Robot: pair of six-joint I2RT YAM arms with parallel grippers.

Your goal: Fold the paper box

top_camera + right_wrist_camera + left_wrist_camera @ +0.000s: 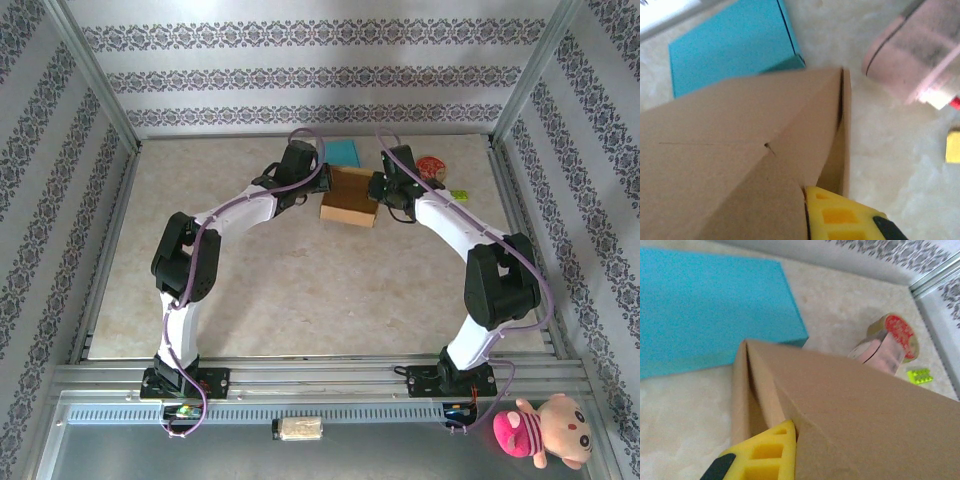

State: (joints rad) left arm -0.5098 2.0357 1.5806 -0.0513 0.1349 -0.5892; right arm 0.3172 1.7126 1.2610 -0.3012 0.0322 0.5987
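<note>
The brown paper box (350, 205) sits at the far middle of the table, with an arm at each side. My left gripper (322, 190) grips its left edge. In the left wrist view a yellow finger (770, 455) presses against a folded cardboard panel (865, 410); the other finger is hidden behind it. My right gripper (378, 190) is at the box's right edge. In the right wrist view its yellow finger (840, 215) lies tight against the cardboard flap (740, 150), and the second finger is hidden under the flap.
A flat blue box (341, 152) lies just behind the paper box. A roll of tape (432, 166) and a small yellow-green brick (458, 194) lie to the right of it. A pink plush toy (545, 430) sits off the table at the near right.
</note>
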